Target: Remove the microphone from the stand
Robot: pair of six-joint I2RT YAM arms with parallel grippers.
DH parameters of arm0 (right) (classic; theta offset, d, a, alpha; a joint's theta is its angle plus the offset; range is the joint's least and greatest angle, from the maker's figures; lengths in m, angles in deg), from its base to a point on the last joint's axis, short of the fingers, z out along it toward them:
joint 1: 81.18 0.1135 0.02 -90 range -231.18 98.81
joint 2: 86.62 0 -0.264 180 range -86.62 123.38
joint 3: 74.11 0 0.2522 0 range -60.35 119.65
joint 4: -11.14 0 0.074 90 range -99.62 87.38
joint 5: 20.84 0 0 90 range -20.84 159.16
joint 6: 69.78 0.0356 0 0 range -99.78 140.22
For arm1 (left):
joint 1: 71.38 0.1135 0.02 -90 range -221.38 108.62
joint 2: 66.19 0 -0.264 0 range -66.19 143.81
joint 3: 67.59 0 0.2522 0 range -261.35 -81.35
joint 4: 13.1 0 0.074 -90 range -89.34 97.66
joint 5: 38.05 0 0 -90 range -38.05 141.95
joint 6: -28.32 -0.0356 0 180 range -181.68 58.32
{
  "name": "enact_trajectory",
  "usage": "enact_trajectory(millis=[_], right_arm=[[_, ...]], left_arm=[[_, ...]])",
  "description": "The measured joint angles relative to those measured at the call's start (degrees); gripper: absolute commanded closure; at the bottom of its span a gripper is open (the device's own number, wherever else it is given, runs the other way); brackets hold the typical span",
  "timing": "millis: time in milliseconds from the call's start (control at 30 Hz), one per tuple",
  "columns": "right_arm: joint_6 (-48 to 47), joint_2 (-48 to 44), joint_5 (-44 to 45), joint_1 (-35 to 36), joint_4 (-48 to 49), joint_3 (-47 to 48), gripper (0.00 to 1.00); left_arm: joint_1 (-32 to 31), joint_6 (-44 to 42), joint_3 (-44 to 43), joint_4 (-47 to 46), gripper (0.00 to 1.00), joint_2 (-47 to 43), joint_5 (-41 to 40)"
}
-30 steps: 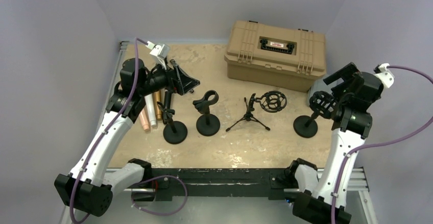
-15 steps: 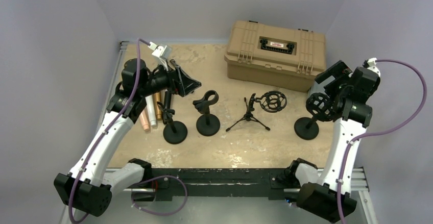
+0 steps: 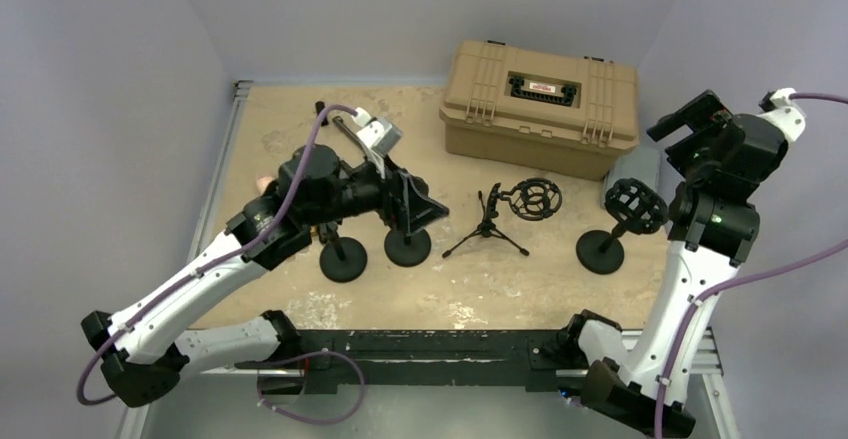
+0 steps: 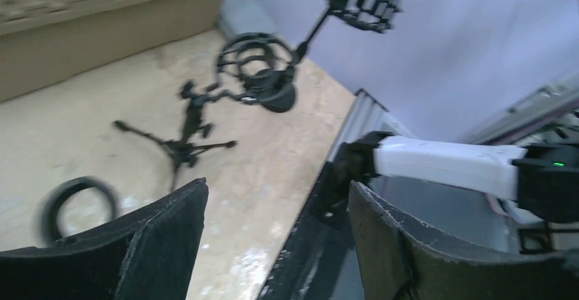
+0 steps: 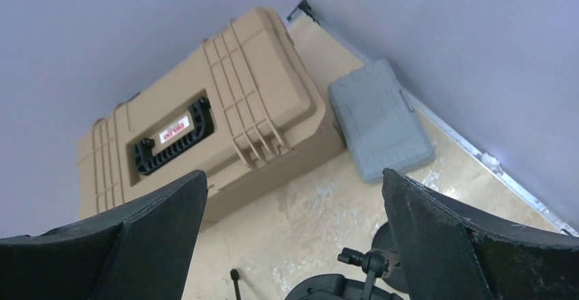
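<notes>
Several black stands are in a row on the tan table. The round-base stand (image 3: 343, 259) at the left has its top hidden behind my left arm, so I see no microphone on it. My left gripper (image 3: 415, 209) is open and empty, just above the clip stand (image 3: 407, 246). In the left wrist view my left gripper (image 4: 273, 245) faces the tripod stand (image 4: 184, 143) and its ring mount (image 4: 259, 74). My right gripper (image 3: 690, 121) is open and empty, raised above the cage-mount stand (image 3: 633, 207). In the right wrist view it (image 5: 293, 245) faces the two cases, with that stand's mount (image 5: 334, 288) at the bottom edge.
A tan hard case (image 3: 540, 107) stands at the back right, with a flat grey case (image 5: 379, 119) beside it. The tripod with ring mount (image 3: 520, 204) is mid-table. Loose microphones at the left are mostly hidden behind my left arm. Walls close in on both sides.
My left arm has swung right and slightly up, from the left-most stand to over the clip stand. My right gripper has risen and pulled back from the cage mount.
</notes>
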Motion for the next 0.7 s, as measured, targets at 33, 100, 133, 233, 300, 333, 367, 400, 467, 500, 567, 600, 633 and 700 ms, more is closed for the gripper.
enact_trajectory(millis=[33, 100, 133, 233, 300, 333, 367, 400, 467, 500, 567, 600, 633, 700], right_arm=[[-0.15, -0.2, 0.48, 0.0, -0.28, 1.22, 0.02], [-0.31, -0.57, 0.55, 0.0, -1.62, 3.76, 0.02], [-0.31, -0.7, 0.46, 0.0, -2.14, 4.83, 0.03], [0.76, -1.88, -1.11, 0.02, -3.23, 8.24, 0.05], [2.47, -3.13, -3.89, 0.0, -3.41, 10.32, 0.05], [3.56, -3.76, -5.68, 0.0, -3.5, 11.63, 0.05], [4.66, -4.2, -7.91, 0.0, -3.48, 12.96, 0.06], [5.7, -4.57, -10.27, 0.0, -3.39, 14.21, 0.06], [7.58, -5.62, -15.43, 0.0, -3.21, 16.15, 0.06], [8.55, -6.01, -18.69, 0.02, -3.1, 17.44, 0.06], [9.38, -6.16, -22.88, 0.04, -3.41, 20.11, 0.05], [9.38, -5.86, -24.41, 0.11, -4.13, 22.36, 0.05], [9.27, -5.14, -25.27, 0.2, -5.25, 25.33, 0.05], [9.05, -3.39, -26.34, 0.46, -7.02, 31.89, 0.06]], left_arm=[[-3.45, 1.01, -0.63, -0.66, 0.27, 0.07, -1.66], [-10.62, 4.35, -1.86, -2.67, 0.26, 0.83, -6.16], [-13.44, 6.29, -2.6, -3.96, 0.26, 2.03, -8.28], [-19.43, 12.35, -6.71, -7.61, 0.25, 9.22, -13.18], [-21.66, 15.89, -11.98, -8.33, 0.26, 16.06, -14.67], [-22.53, 17.77, -15.37, -8.61, 0.27, 20.61, -15.04], [-23.26, 20.02, -18.38, -8.79, 0.27, 24.94, -15.15], [-23.87, 22.08, -20.7, -8.9, 0.27, 28.68, -15.17], [-24.85, 25.4, -22.84, -8.85, 0.27, 33.57, -15.65], [-25.38, 27.39, -23.45, -8.68, 0.27, 35.6, -16.26], [-26.36, 31.12, -23.63, -8.81, 0.28, 38.27, -17.05], [-26.69, 32.85, -23.58, -9.07, 0.28, 39.06, -17.29], [-27.04, 34.64, -23.32, -9.86, 0.28, 39.54, -17.59], [-27.43, 37.48, -23.1, -11.47, 0.28, 39.87, -18.53]])
